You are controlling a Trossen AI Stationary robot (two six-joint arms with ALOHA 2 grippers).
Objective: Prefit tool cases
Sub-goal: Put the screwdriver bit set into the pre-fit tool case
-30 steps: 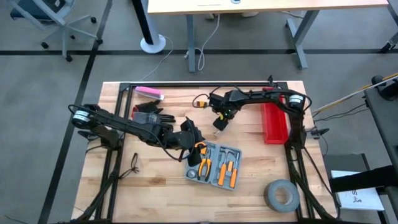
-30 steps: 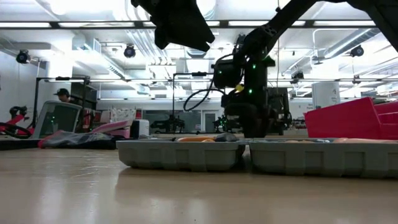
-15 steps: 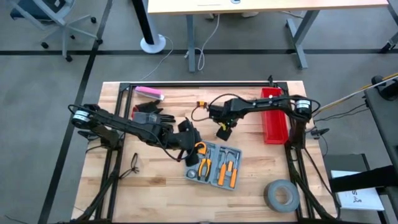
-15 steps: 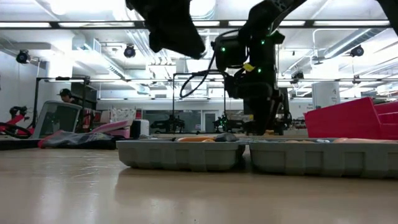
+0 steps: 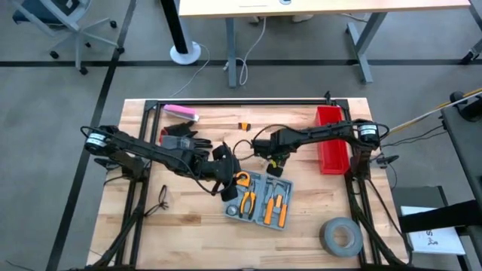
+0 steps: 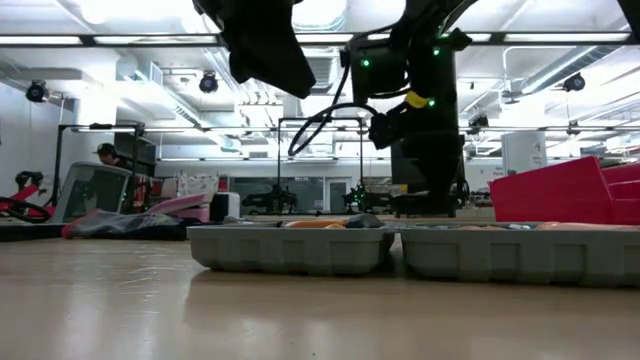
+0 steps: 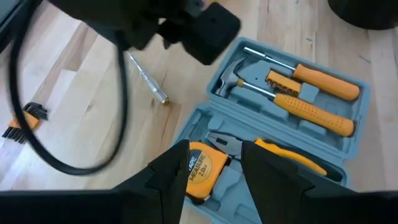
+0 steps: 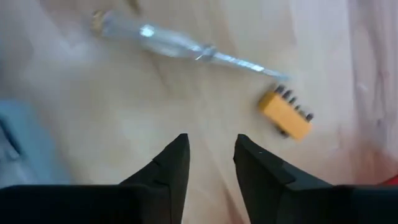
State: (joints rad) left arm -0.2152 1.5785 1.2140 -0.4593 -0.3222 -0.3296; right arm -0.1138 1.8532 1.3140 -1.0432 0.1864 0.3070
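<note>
Tool case [image 5: 258, 199]: grey-blue plastic, hinged halves open flat on table, near middle. Slots hold orange-handled tools, hammer, pliers, orange tape measure. Low view: two shallow grey trays side by side.

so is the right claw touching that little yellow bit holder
Apart. The right wrist view shows bare wood between the right claw and the yellow bit holder; nothing sits between its fingers.
</note>
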